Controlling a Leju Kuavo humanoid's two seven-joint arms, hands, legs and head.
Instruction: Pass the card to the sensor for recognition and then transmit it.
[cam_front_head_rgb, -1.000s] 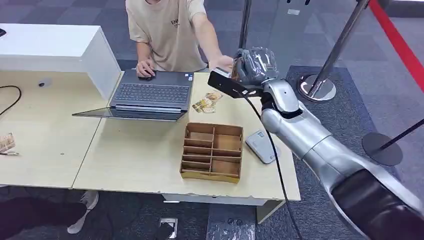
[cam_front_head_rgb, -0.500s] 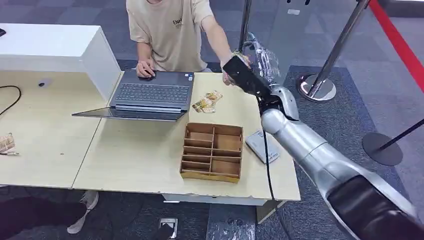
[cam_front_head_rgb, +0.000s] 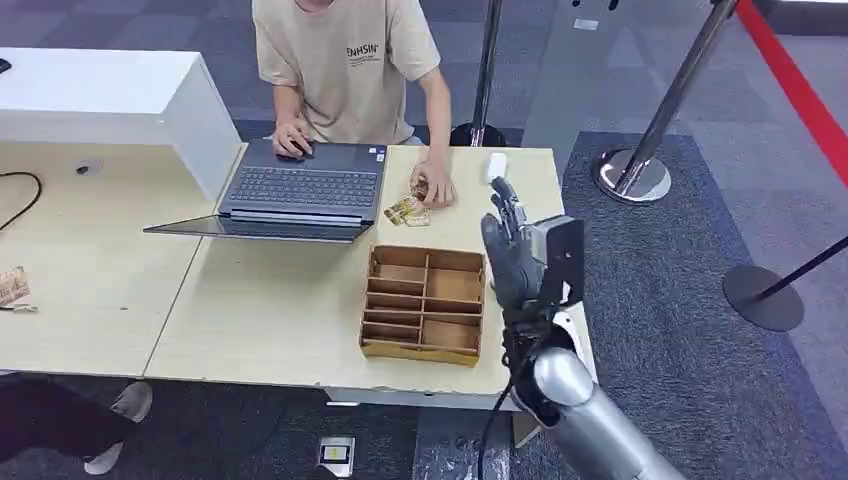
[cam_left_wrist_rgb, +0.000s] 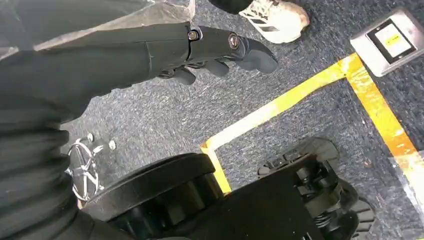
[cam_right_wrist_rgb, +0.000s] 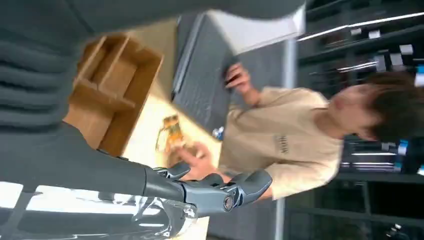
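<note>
Now right hand (cam_front_head_rgb: 512, 255) raised, fingers extended, empty, hiding sensor; left hand (cam_left_wrist_rgb: 215, 47) loosely open.

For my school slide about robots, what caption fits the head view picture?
Robot's empty right hand raised beside the wooden organizer while a person places cards on the desk.

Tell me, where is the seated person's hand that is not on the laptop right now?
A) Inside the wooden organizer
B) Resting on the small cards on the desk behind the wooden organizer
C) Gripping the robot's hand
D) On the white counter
B: the person's hand lies on the cards on the desk, beyond the wooden organizer and apart from the robot's raised right hand.
</note>
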